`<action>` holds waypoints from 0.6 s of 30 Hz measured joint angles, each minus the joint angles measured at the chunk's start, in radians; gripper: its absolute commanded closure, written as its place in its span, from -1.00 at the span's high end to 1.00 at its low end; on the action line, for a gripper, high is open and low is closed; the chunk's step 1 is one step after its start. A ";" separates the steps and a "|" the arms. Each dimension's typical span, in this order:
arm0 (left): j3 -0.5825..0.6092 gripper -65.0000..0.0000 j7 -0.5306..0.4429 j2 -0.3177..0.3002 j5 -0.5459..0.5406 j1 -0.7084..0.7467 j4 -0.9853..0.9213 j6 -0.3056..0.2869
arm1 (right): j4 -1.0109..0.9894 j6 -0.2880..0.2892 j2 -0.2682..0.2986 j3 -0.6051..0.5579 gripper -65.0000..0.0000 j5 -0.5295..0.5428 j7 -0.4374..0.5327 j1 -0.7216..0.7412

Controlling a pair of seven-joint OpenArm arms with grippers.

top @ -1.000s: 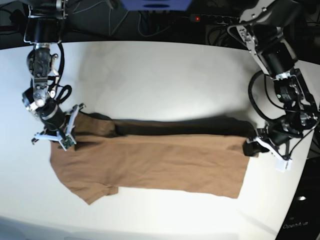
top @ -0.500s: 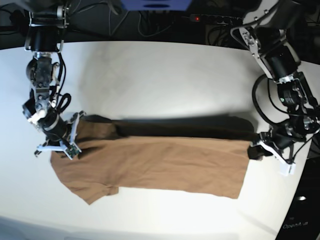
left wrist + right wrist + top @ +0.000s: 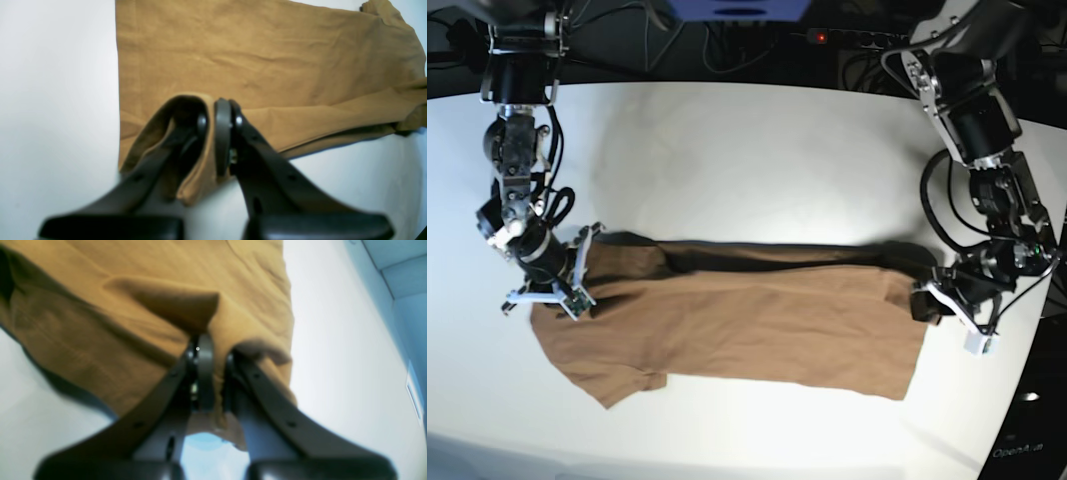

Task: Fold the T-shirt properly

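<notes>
- Lengthwise, the shirt [image 3: 737,325] lay across the table [image 3: 757,160] between my two grippers, one at each end.
- My left gripper [image 3: 217,110] was clamped on the hem-end corner, lifting a fold.
- My right gripper [image 3: 213,353] was clamped on cloth at the sleeve end.
- Tan, plain, already folded into a long band.

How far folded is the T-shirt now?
Partly: T-shirt lies as a long band, far edge lifted by left gripper and right gripper.

Brightly lit white counter [image 3: 757,160], curved at its far edge, against a dark backdrop of tangled cables [image 3: 727,45].
</notes>
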 measured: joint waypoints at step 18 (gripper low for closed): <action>0.000 -0.91 0.000 -0.008 0.004 -0.018 0.000 0.000 | -0.140 0.001 0.003 0.001 -1.00 -0.010 0.087 0.039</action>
